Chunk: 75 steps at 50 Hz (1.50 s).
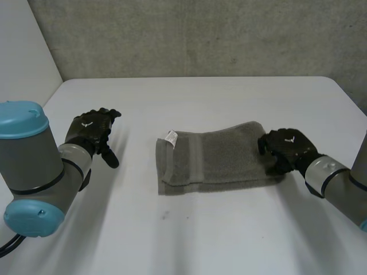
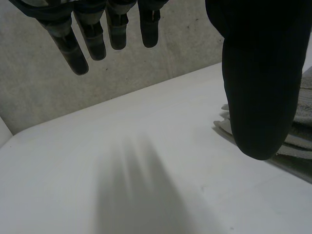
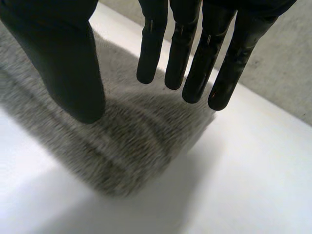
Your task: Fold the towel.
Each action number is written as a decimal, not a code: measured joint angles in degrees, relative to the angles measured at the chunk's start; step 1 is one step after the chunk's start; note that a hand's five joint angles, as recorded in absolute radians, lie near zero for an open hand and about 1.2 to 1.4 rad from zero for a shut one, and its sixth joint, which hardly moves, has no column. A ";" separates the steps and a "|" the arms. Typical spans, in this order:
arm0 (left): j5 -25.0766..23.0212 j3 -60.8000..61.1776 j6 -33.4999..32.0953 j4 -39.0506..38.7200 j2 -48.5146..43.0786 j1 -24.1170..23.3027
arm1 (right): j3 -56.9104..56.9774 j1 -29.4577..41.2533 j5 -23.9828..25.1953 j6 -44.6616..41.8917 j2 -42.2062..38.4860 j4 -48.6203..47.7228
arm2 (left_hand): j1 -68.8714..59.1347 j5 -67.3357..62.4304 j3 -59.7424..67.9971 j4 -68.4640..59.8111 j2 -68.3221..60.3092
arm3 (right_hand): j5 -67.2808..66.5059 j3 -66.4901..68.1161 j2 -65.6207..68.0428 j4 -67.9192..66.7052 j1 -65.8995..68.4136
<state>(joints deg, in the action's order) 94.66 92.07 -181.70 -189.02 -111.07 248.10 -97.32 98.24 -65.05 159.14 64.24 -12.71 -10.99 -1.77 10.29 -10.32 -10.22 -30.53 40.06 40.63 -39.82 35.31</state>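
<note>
You have the towel (image 1: 212,157) lying just right of the middle of the head view, a grey strip running across the white table (image 1: 189,229). It looks doubled over at least once: layered edges show along its left end and its near side. Your right hand (image 1: 287,148) sits at the right of the frame, over the towel's right end. In its wrist view the fingers (image 3: 195,63) are straight and side by side, the thumb is held apart from them, and nothing is pinched. The towel's end lies under the palm, but you cannot tell from these views whether the fingertips touch the cloth. My guess is that the hand is there either to flatten that end or to take it for another fold toward the left. Your left hand (image 1: 92,132) hangs at the left of the frame, well apart from the towel. Its fingers are loose and a little spread and its thumb points down, so it holds nothing. It appears parked clear of the cloth so that the fold has room. A small white label (image 1: 171,136) stands at the towel's upper left corner, and any printing on it is too small to read. Each hand has a small white mark on its back, which is not legible either.
</note>
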 measured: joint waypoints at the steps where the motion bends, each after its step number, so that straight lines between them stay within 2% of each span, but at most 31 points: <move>1: 0.00 0.01 0.00 -0.01 -0.02 -0.02 | -0.81 -0.23 0.04 -0.41 -0.04 0.10 | 0.00 0.00 0.00 0.00 0.00 | 2.02 -1.94 -1.87 1.93 -1.59; 9: 0.00 0.12 0.03 -0.04 -0.17 -0.07 | -2.27 -2.21 0.18 -2.62 -1.46 -0.40 | 0.00 0.00 0.00 0.00 0.00 | 3.65 -3.20 -3.20 3.21 -2.97; 13: 0.00 0.13 0.03 -0.04 -0.16 -0.08 | -1.93 -2.61 0.08 -3.53 -3.17 -1.17 | 0.00 0.00 0.00 0.00 0.00 | -4.96 7.06 6.63 -6.64 4.66; 14: 0.00 0.13 0.03 -0.04 -0.16 -0.08 | -1.77 -2.67 -0.08 -3.89 -3.65 -1.57 | 0.00 0.00 0.00 0.00 0.00 | -12.38 15.31 14.93 -14.77 10.42; 18: 0.00 0.14 0.03 -0.04 -0.17 -0.08 | -1.19 -2.71 -1.79 -6.16 -4.99 -4.10 | 0.00 0.00 0.00 0.11 0.03 | -12.38 15.31 14.93 -14.77 10.42; 19: 0.00 0.14 0.02 -0.04 -0.17 -0.08 | -1.00 -2.65 -2.58 -7.00 -5.13 -4.96 | 0.00 0.00 0.00 0.11 0.04 | -24.44 27.70 26.02 -28.39 16.84; 25: 0.00 0.14 0.01 -0.04 -0.14 -0.05 | 0.61 -1.59 -6.24 -10.89 -4.80 -7.58 | 0.26 0.00 0.00 0.11 0.08 | -25.12 27.73 26.02 -28.51 17.03; 33: 0.00 0.14 0.00 -0.03 0.15 0.00 | 7.27 13.84 -8.43 -13.71 -2.93 -8.32 | 0.27 0.00 0.00 0.11 0.09 | -25.49 27.84 26.25 -28.52 17.89; 35: 0.00 0.13 -0.02 0.00 0.44 0.01 | 8.92 19.51 -8.30 -14.14 -3.48 -8.41 | 0.27 0.00 0.00 0.11 0.10 | -25.53 27.84 26.25 -28.52 17.89; 36: 0.00 0.13 -0.02 0.00 0.44 0.01 | 8.92 19.51 -8.30 -14.14 -3.48 -8.41 | 0.27 0.00 0.00 0.11 0.10 | -25.53 27.84 26.25 -28.52 17.89; 40: 0.06 0.13 -0.02 0.04 1.25 0.02 | 10.41 30.66 -7.67 -17.06 -7.02 -8.12 | 0.27 0.00 0.00 0.11 0.11 | -25.60 27.84 26.25 -28.52 17.89; 46: 0.13 -0.05 0.07 0.07 1.96 -0.08 | 9.45 36.11 -7.89 -22.63 -10.47 -7.64 | 0.27 0.00 0.00 0.11 0.11 | -25.60 27.84 26.25 -28.52 17.89; 48: 0.17 -0.55 0.41 0.11 2.27 -0.43 | 8.60 37.16 -8.51 -25.17 -10.87 -7.32 | 0.27 0.00 0.00 0.11 0.11 | -21.92 21.49 20.18 -21.77 16.57; 50: 0.18 -1.41 1.17 0.15 2.39 -1.17 | 8.06 37.05 -9.48 -25.53 -9.40 -7.04 | 0.27 0.00 0.00 0.11 0.11 | -3.91 2.31 1.32 -2.42 -2.60; 51: 0.19 -1.91 1.66 0.20 2.40 -1.63 | 7.90 36.83 -9.89 -25.26 -8.70 -6.94 | 0.27 0.00 0.00 0.11 0.11 | -0.72 -1.04 -2.18 1.00 -5.91; 52: 0.21 -2.67 2.41 0.27 2.39 -2.26 | 7.68 36.16 -10.72 -24.32 -7.05 -6.80 | 0.27 0.00 0.00 0.11 0.11 | 8.01 -10.15 -12.45 10.10 -14.09; 53: 0.21 -2.67 2.41 0.27 2.39 -2.26 | 7.68 36.16 -10.72 -24.32 -7.05 -6.80 | 0.27 0.00 0.00 0.11 0.11 | 8.01 -10.15 -12.45 10.10 -14.09; 54: 0.26 -4.07 3.82 0.43 2.26 -3.31 | 7.32 34.91 -11.84 -22.22 -4.72 -6.58 | 0.27 0.00 0.00 0.11 0.11 | 22.51 -23.85 -24.65 23.80 -22.16; 55: 0.28 -5.19 4.96 0.59 2.08 -4.12 | 7.16 34.02 -12.41 -20.66 -3.26 -6.48 | 0.27 0.00 0.00 0.11 0.11 | 25.76 -26.81 -26.98 26.12 -22.82; 57: 0.29 -6.29 6.03 0.83 1.76 -4.84 | 7.05 33.54 -12.67 -19.68 -2.47 -6.42 | 0.27 0.00 0.00 0.11 0.11 | 25.76 -26.81 -26.98 26.12 -22.82; 59: 0.35 -9.33 8.64 1.99 0.41 -6.65 | 6.65 30.51 -13.57 -12.99 2.15 -5.80 | 0.27 0.00 0.00 0.11 0.11 | 26.72 -27.74 -27.40 26.35 -22.82; 62: 0.43 -12.67 11.03 3.96 -1.72 -8.56 | 6.69 27.93 -13.71 -7.16 5.19 -4.54 | 0.27 0.00 0.00 0.11 0.11 | 26.73 -27.74 -27.40 26.35 -22.82; 65: 0.89 -17.53 13.83 7.77 -5.31 -11.34 | 8.02 22.96 -12.65 2.49 8.20 -0.18 | 0.27 0.00 0.00 0.11 0.11 | 26.78 -27.74 -27.40 26.35 -22.82; 68: 2.13 -21.95 15.65 11.87 -9.09 -13.54 | 10.10 19.97 -10.56 7.48 7.99 3.90 | 0.27 0.00 0.00 0.11 0.10 | 26.79 -27.74 -27.40 26.35 -22.82; 70: 4.70 -27.28 17.43 17.12 -14.23 -15.84 | 13.15 17.79 -7.59 10.62 5.42 8.25 | 0.27 0.00 0.00 0.11 0.11 | 26.87 -27.74 -27.40 26.35 -22.82; 75: 11.33 -36.07 19.68 25.60 -24.02 -18.87 | 21.13 15.83 -2.57 12.32 -3.94 16.23 | 0.27 0.00 0.00 0.11 0.11 | 26.92 -27.74 -27.40 26.35 -22.82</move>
<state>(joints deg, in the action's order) 105.99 55.99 -162.02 -163.42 -135.08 229.23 -76.19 114.06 -67.63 171.46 60.30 3.52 -10.72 -1.77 10.30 -10.21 -10.12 -3.61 12.32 13.23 -13.47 12.50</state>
